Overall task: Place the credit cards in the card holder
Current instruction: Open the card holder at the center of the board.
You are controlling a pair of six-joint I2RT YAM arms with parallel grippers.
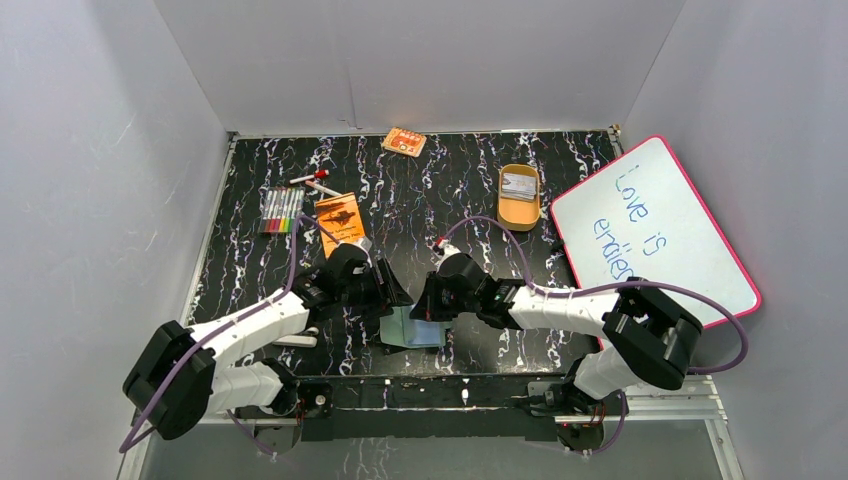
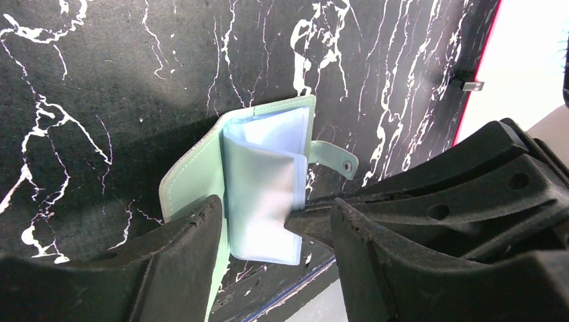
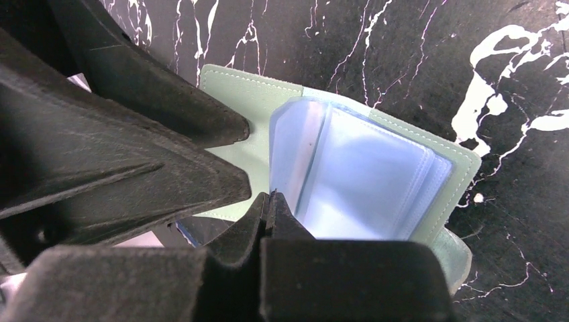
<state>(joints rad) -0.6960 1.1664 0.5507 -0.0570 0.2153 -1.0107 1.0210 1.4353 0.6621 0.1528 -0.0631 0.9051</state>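
**Sage-green folding card holder (image 1: 412, 328) laid open**

Its pale blue-clear plastic sleeves (image 3: 362, 174) are turned upward at the near edge of the black marbled table (image 1: 420, 200). The left gripper (image 2: 275, 206) is held open astride the sleeves. The right gripper (image 3: 268, 201) is closed, its tip at the sleeves' edge. A pale grey-white credit card (image 1: 518, 184) is seen in the tan oval tray (image 1: 519, 213), well apart.

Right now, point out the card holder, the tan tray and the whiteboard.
card holder (image 2: 191, 180): left wrist view, on its green cover.
tan tray (image 1: 519, 214): top external view, on the bare floor at its near end.
whiteboard (image 1: 672, 235): top external view, on its white face.
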